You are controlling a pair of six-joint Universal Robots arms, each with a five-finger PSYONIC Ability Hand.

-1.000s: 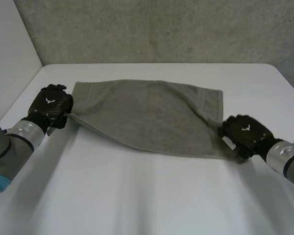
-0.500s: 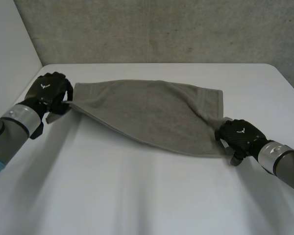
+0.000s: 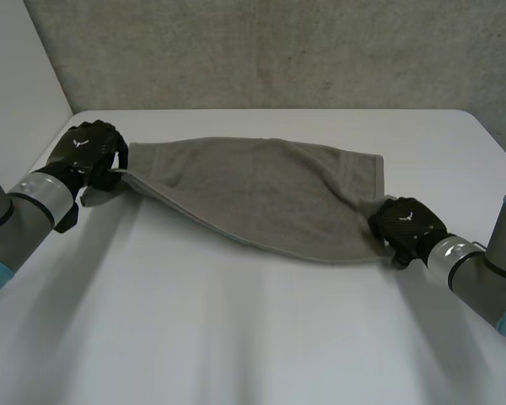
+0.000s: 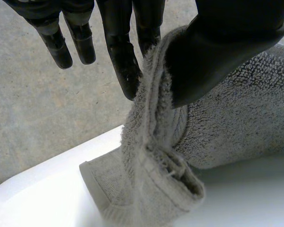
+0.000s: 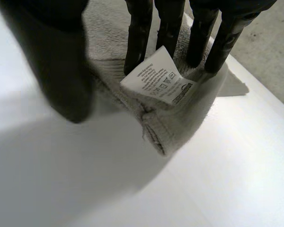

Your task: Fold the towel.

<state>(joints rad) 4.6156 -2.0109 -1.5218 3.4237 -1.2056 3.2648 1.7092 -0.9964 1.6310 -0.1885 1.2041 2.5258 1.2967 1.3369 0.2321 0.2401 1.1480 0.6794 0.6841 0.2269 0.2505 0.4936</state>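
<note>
Left hand (image 3: 88,153) higher, right hand (image 3: 407,224) low, towel (image 3: 261,190) pinched

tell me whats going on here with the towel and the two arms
A two-armed robot is working on a grey terry towel on a white table. Its left hand pinches the towel's near left corner between thumb and fingers, raised off the table. Its right hand holds the near right corner, the one with the white care label. The near edge curves slackly between the hands, the far edge lies flat, and no fold is made yet.
</note>
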